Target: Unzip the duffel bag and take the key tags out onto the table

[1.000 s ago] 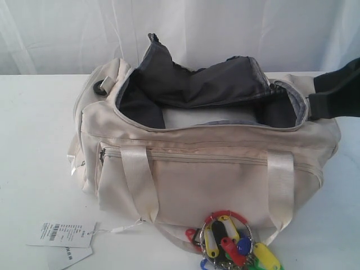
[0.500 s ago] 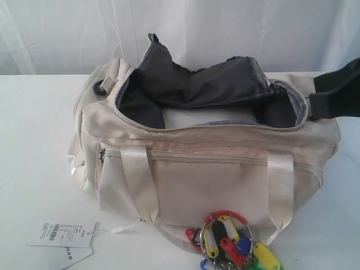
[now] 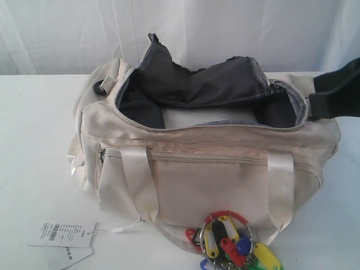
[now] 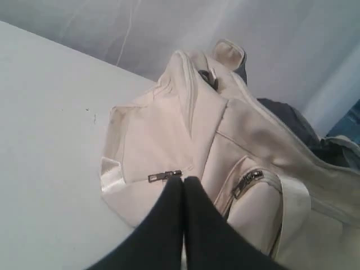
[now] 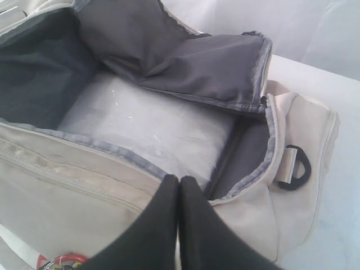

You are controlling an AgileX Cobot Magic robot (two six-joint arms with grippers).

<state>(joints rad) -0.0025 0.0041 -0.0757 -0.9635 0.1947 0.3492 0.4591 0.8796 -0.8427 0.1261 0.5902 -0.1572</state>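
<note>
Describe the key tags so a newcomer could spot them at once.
Find the open cream duffel bag on the white table. The key tags lie at the foot of its near side. They are bright plastic, red, yellow, green, blue, unlike the white paper price tags.

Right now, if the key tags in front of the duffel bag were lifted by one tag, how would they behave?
The key tags would probably dangle and swing: separate plastic tags sit loosely on metal rings. Likely light, being small and thin. Pushed across the table, they would probably splay rather than roll.
</note>
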